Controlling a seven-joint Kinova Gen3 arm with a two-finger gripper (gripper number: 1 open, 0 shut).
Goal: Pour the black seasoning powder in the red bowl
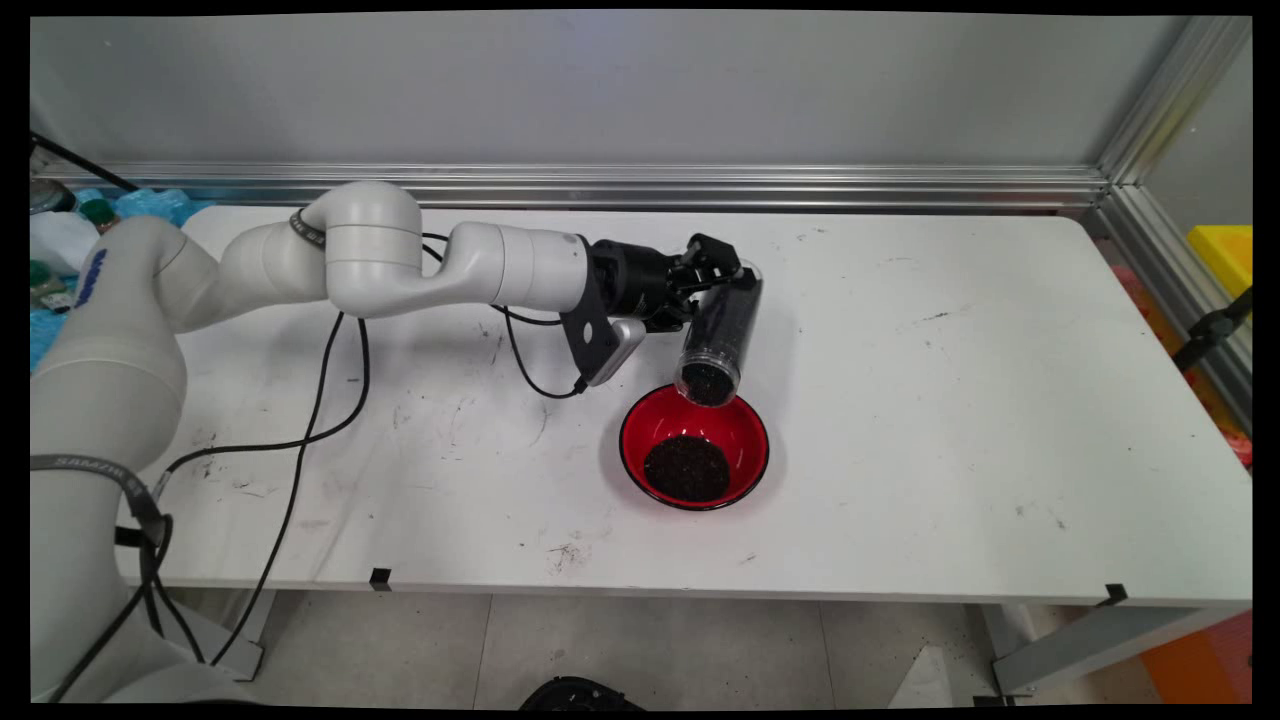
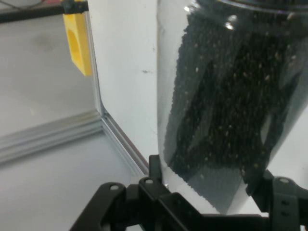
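The end effector (image 1: 712, 262) pinched a clear tube (image 1: 718, 335) of dark grains, tipped mouth-down over the red bowl (image 1: 740, 428) (a dark heap (image 1: 686, 468) already sat inside). The bowl rested mid-tabletop (image 1: 950, 400), below the tube's mouth. Pouring looked under way; a steady tilt seemed needed.
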